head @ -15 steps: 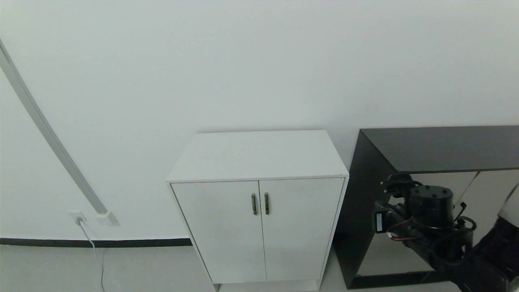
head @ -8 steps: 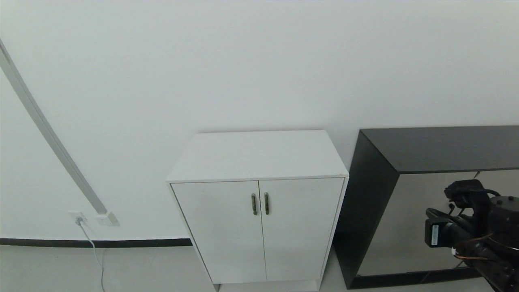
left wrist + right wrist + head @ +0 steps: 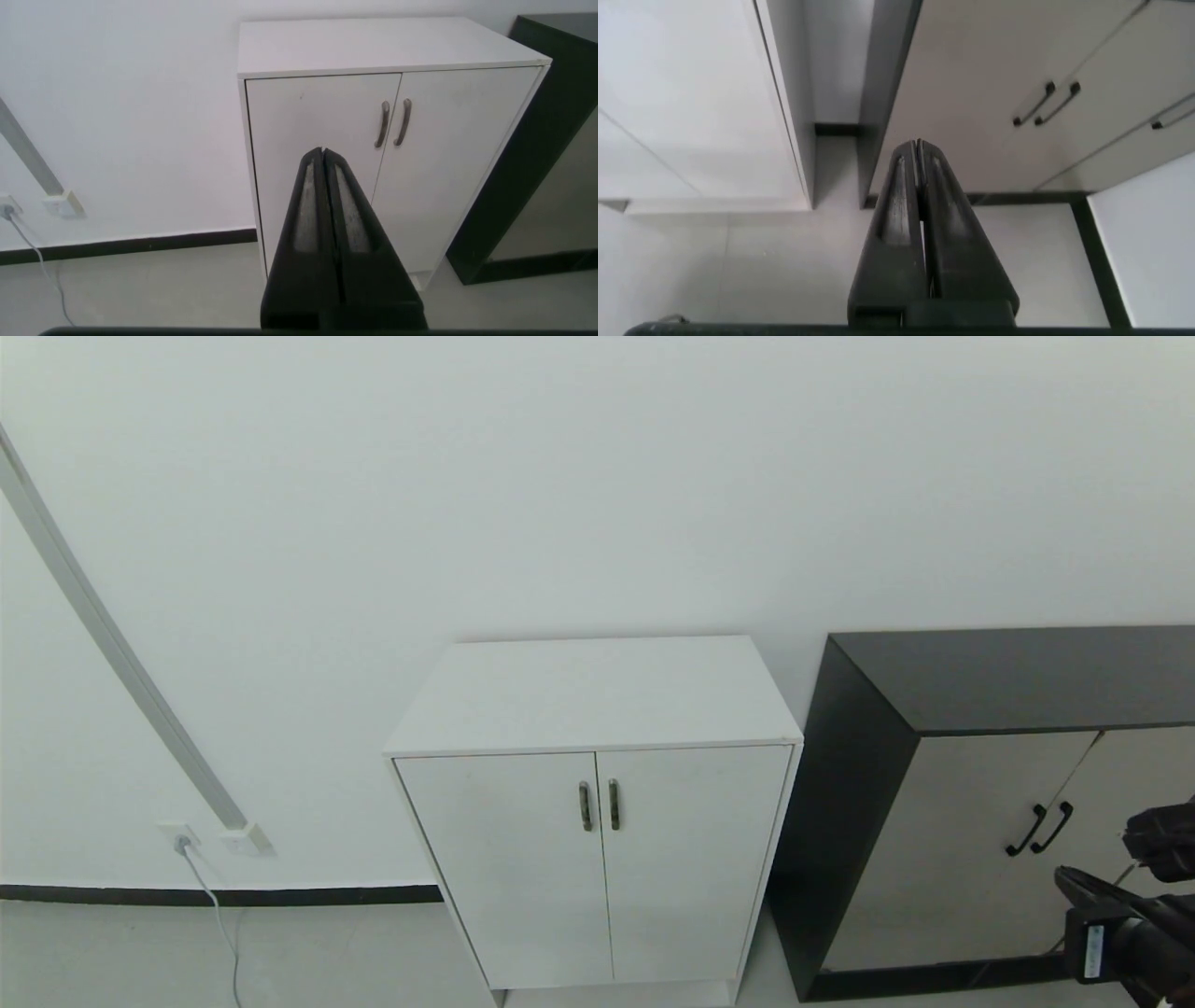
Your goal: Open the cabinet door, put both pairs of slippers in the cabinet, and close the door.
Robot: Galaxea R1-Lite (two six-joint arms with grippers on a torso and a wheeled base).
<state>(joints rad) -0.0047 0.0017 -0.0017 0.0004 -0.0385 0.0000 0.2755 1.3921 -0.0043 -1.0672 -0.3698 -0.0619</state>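
The white cabinet stands against the wall, just beside a black cabinet, with both doors shut, so its inside is hidden. The left tool is clenched on nothing and points at these doors. The right tool, also clenched and empty, hangs before the black cabinet.

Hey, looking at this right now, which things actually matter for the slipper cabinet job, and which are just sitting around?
For the job:
- white cabinet, both doors shut
- door handles
- left gripper, shut, empty
- right gripper, shut, empty

Just there:
- black cabinet, beside the white one
- wall socket with cable
- grey conduit on the wall
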